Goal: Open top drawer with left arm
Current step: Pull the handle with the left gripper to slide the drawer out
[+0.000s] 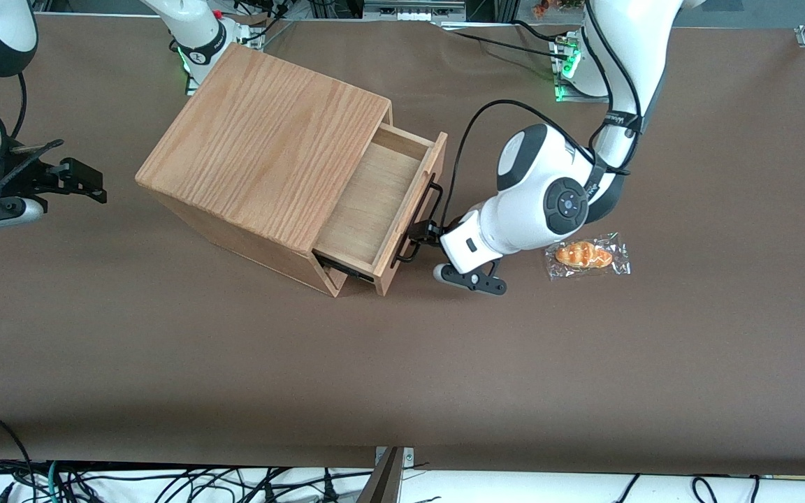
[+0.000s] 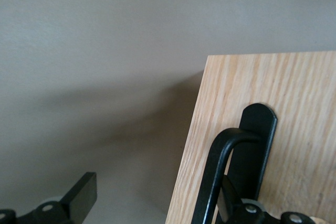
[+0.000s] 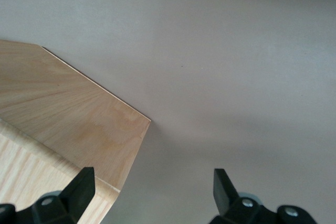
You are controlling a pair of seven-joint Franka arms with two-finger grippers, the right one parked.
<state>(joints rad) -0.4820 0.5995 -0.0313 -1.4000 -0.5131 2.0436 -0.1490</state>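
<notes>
Front view shows you the left arm's black two-finger gripper right at the long thin black metal bar handle of the light wood top drawer. Your wrist view gives the closer look: one black finger stands out over the bare table, well apart from the other finger, which sits tucked just inside the curved end of the handle. So the fingers are spread wide, hooked on the bar rather than squeezing it.

Working outward, the glossy white left arm with black joint bands bends low over the table, its round black cap with the blue dot facing the front camera. The top drawer stands pulled well out of the big oak-grain box, its bare wooden floor exposed. The box sits on the brown table, turned at an angle.

Just beside the arm's elbow, toward the working arm's end, you have an orange bread roll in a clear plastic wrapper lying on the table.
</notes>
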